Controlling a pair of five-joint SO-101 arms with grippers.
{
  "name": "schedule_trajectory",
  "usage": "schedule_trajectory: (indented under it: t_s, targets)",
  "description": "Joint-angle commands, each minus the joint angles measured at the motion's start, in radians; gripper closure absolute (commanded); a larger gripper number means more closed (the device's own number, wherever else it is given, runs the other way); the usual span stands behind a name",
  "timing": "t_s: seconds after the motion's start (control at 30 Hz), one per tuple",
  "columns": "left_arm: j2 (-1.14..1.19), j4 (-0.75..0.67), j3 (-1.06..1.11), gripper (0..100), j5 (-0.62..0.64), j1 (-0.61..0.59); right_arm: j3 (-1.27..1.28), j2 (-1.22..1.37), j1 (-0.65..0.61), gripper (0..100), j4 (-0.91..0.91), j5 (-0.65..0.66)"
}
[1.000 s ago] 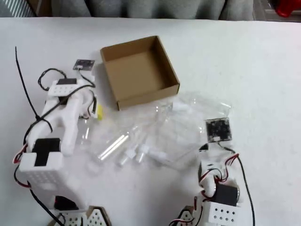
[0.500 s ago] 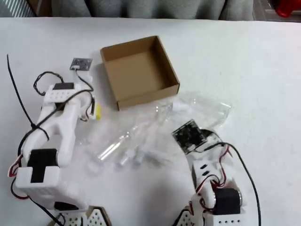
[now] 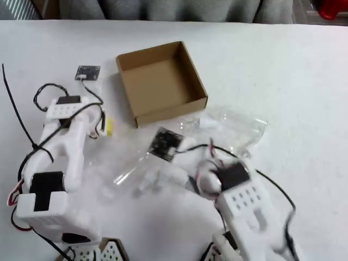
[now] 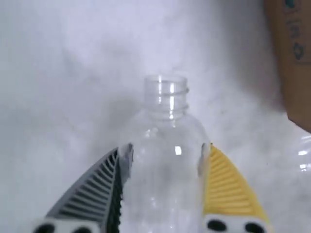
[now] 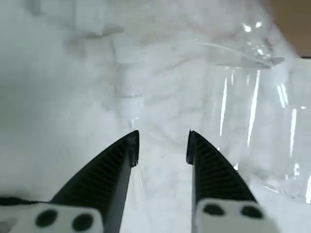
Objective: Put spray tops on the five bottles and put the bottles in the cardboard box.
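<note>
The white cloth-covered bench (image 3: 283,81) carries the open cardboard box (image 3: 171,111), which holds no bottles; no bottle that can be seen has a top fitted.

1. Left tool (image 4: 167,151): pinching a clear bottle (image 4: 166,111) by its shoulder, neck open and pointing away, just beside the box wall. Risk: the smooth, thin wall may slip or buckle under clamp force, and the bottle could rotate when a top is pressed on.
2. Right tool (image 5: 160,141): spread, low over the bench among the loose parts. Risk: the clear plastic bag (image 3: 239,128) and loose bottles (image 5: 252,121) lie close by; a descent may snag or scatter them.
3. Spray top (image 5: 127,94): lies just ahead of the spread tool. Risk: white on white, small, with a thin dip tube; an off-centre closure would likely flick it away.
</note>
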Motion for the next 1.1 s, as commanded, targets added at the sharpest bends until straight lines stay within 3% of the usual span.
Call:
schedule_trajectory:
  t_s: [0.0, 0.2, 0.93, 1.07]
  targets:
    - [-0.061, -0.018, -0.011, 93, 0.003, -0.012, -0.117, 0.202, -0.027, 85.1, 0.008, 0.078]
    - [-0.061, -0.018, -0.011, 92, 0.002, -0.012, -0.18, 0.409, -0.024, 85.1, -0.044, 0.118]
    - [-0.059, -0.02, -0.011, 92, 0.002, -0.008, -0.092, 0.599, -0.074, 85.4, -0.306, 0.117]
    - [-0.059, -0.02, -0.009, 92, 0.002, -0.007, -0.107, 0.648, -0.059, 94.5, -0.317, 0.112]
